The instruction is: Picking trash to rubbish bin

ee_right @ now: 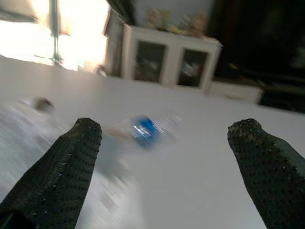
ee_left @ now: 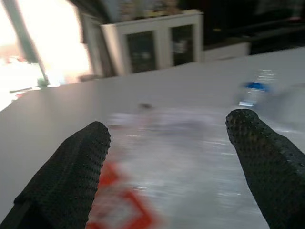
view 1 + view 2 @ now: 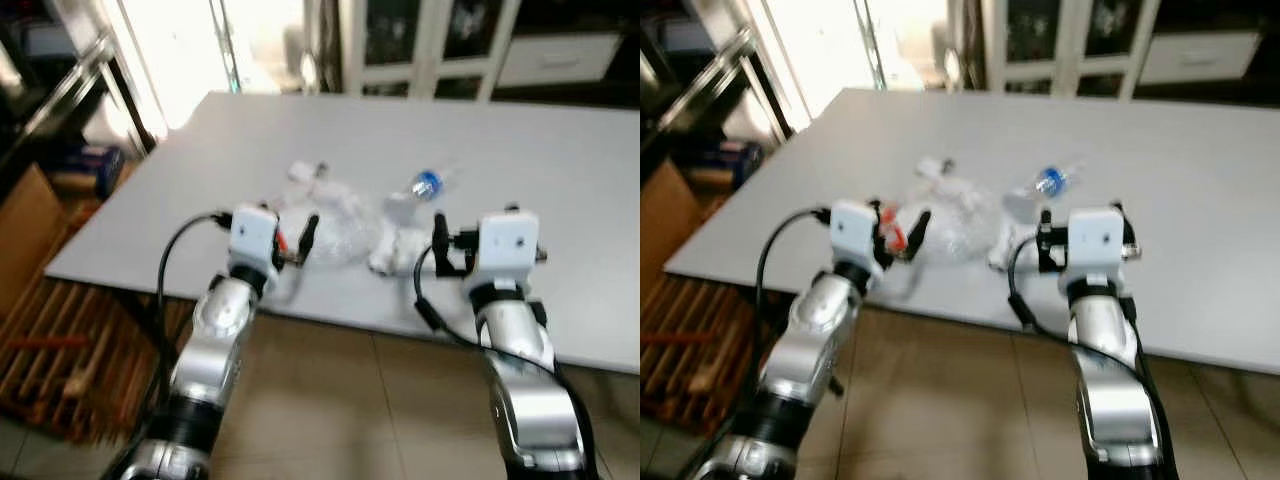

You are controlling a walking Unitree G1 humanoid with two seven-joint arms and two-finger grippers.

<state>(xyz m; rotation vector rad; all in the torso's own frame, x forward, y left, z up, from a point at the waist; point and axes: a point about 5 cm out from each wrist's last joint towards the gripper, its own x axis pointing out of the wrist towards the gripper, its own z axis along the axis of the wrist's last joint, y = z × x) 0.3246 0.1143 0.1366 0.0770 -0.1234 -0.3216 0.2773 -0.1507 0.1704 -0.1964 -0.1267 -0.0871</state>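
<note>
On the grey table [image 3: 560, 170], near its front edge, lies a small heap of trash: a crumpled clear plastic bag [image 3: 340, 232], white crumpled paper [image 3: 392, 252] and a clear bottle with a blue label [image 3: 428, 184]. A red and white wrapper [image 2: 119, 207] lies close under my left gripper. My left gripper [image 3: 298, 242] hovers open at the bag's left side, with the bag [image 2: 181, 157] between and beyond its fingers. My right gripper [image 3: 445, 245] stands open just right of the white paper, and the bottle [image 1: 145, 130] lies ahead of it. The views are blurred.
The table's front edge [image 3: 330, 318] runs just under both wrists, above a tiled floor [image 3: 350, 410]. A cardboard box [image 3: 25, 230] and wooden slats [image 3: 60, 345] sit on the floor to the left. White cabinets [image 3: 430, 45] stand behind the table.
</note>
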